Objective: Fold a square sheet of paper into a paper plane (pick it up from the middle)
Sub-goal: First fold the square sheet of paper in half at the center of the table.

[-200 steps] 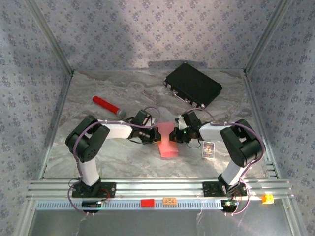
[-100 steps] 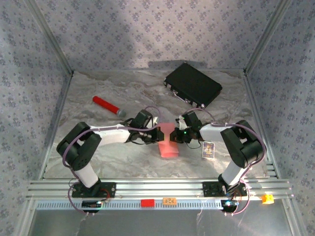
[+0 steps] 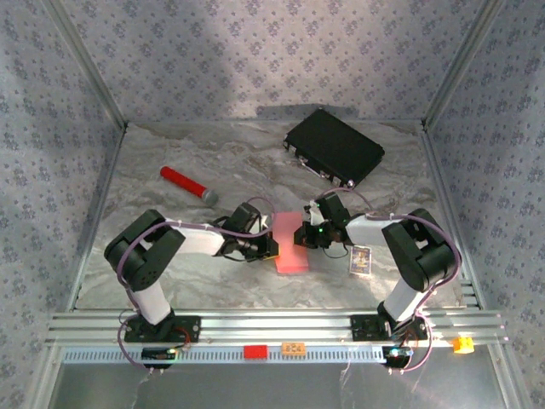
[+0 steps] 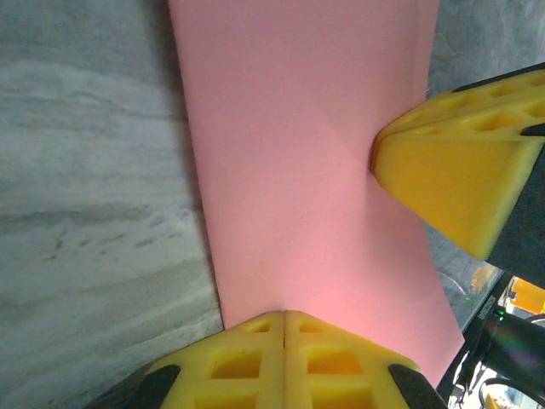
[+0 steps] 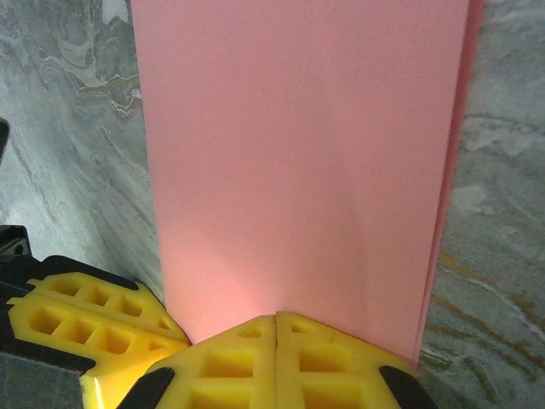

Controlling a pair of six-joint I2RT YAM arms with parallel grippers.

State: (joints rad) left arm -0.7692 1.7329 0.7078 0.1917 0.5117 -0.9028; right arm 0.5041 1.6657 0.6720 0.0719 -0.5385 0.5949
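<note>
The square sheet of paper (image 3: 289, 243) is salmon pink and lies folded into a flat rectangle on the marbled table, midway between the two arms. My left gripper (image 3: 271, 247) is shut, its yellow tips resting on the paper's left side (image 4: 283, 313). Facing it, my right gripper (image 3: 301, 233) is shut too, tips down on the sheet (image 5: 277, 317). In the left wrist view the paper (image 4: 306, 170) spreads flat ahead, with the right gripper's fingers (image 4: 451, 179) touching its far edge. The right wrist view shows a doubled edge along the paper (image 5: 298, 153). No paper sits between either pair of jaws.
A red cylinder with a grey cap (image 3: 187, 185) lies to the back left. A black case (image 3: 334, 146) sits at the back right. A small printed card (image 3: 362, 259) lies beside the right arm. Aluminium rails (image 3: 272, 324) run along the near edge.
The paper still lies between the grippers as a flat rectangle. The left arm has drawn back slightly toward the near edge. Both grippers stayed shut.
</note>
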